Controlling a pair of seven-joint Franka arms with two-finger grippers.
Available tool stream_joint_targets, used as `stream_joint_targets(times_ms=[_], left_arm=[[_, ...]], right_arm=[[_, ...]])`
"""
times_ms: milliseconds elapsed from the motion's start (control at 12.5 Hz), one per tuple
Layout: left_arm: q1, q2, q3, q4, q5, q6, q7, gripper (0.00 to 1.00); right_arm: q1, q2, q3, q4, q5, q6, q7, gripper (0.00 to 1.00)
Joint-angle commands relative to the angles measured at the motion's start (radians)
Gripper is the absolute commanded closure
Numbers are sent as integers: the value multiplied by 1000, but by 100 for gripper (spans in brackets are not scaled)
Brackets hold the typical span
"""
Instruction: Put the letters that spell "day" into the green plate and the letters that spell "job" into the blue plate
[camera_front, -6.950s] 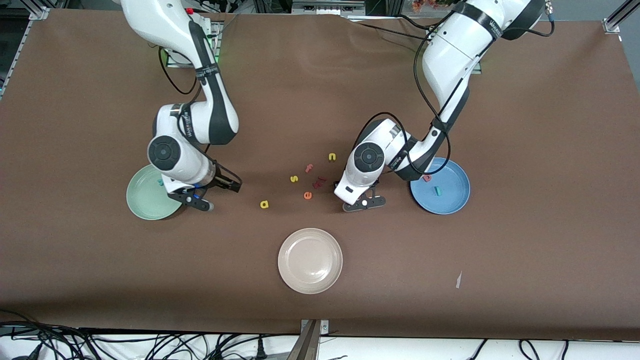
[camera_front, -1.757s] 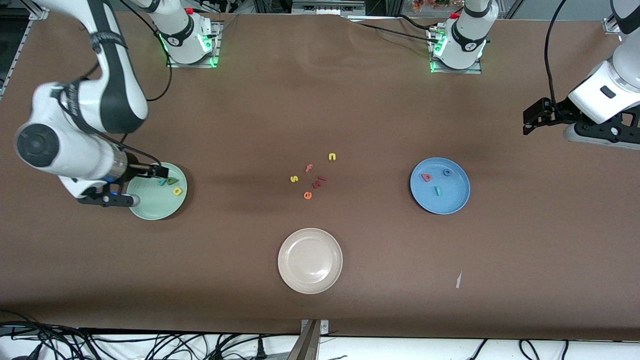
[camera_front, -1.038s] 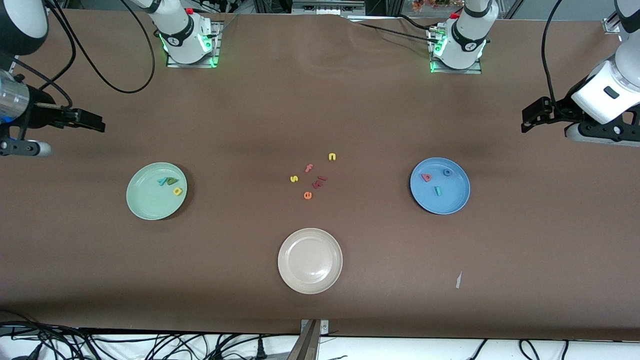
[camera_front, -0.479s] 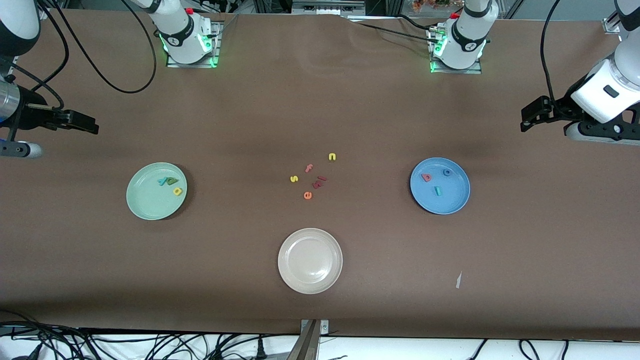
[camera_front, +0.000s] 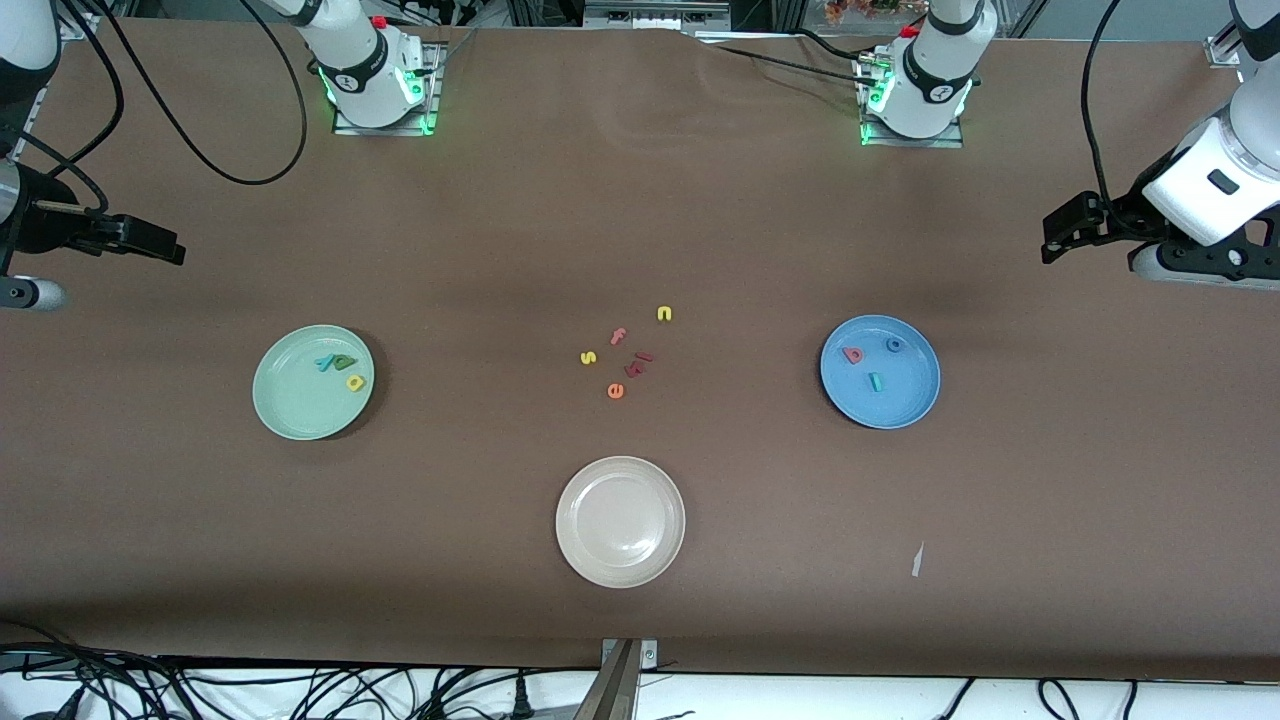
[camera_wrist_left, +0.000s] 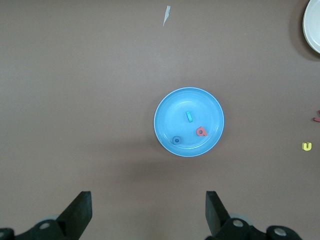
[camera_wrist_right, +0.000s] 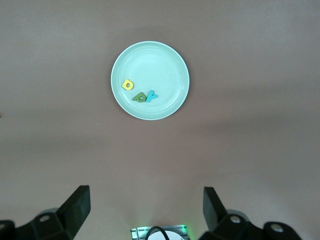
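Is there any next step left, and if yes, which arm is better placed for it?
Neither: nothing seems left. The d, a, y letters lie in the green plate; the j, o, b letters lie in the blue plate. The right gripper and left gripper hang empty, jaws open, at their table ends.

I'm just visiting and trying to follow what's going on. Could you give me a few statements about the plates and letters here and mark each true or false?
1. The green plate holds three letters. True: the dark green d, yellow a and teal y lie in it.
2. The beige plate holds the orange e. False: it holds no letter; the orange e lies on the table.
3. The blue plate holds the teal j, reddish-pink b and blue o. True.
4. The right gripper carries a letter. False: its fingers are open with nothing between them.
5. The left gripper hovers over the blue plate. False: it is up near the left arm's end of the table.
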Motion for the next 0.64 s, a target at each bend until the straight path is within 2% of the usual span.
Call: stream_joint_targets(times_ms=[0, 559], left_arm=[[-11, -5, 11, 15, -12, -20, -6, 0], [-14, -5, 11, 15, -14, -20, -6, 0]], right_arm=[[-20, -18, 25, -16, -2, -5, -11, 0], [-10, -9, 22, -17, 1, -8, -11, 0]])
